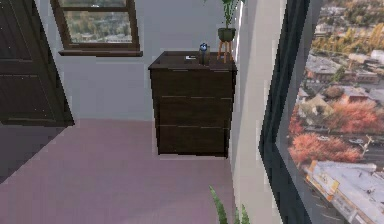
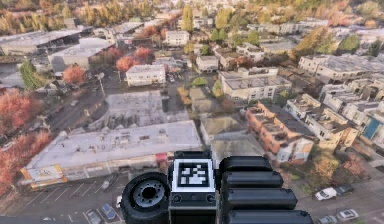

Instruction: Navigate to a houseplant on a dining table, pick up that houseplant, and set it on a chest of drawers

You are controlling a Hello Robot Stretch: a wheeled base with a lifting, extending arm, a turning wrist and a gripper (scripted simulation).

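Dark wooden chest of drawers (image 1: 192,110), boxy, flat-topped; leafy potted houseplant (image 1: 228,30) nearby.

The chest of drawers (image 1: 192,110) is dark brown, with stacked drawer fronts, and stands upright against the pale wall (image 1: 110,85). Green leaves (image 1: 222,208), possibly the houseplant, rise at the bottom edge.

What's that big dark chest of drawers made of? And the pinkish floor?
The chest of drawers looks like dark-stained wood, brown with a faint sheen on top. The floor looks like matte mauve carpet, even and shineless, though I can't be sure.
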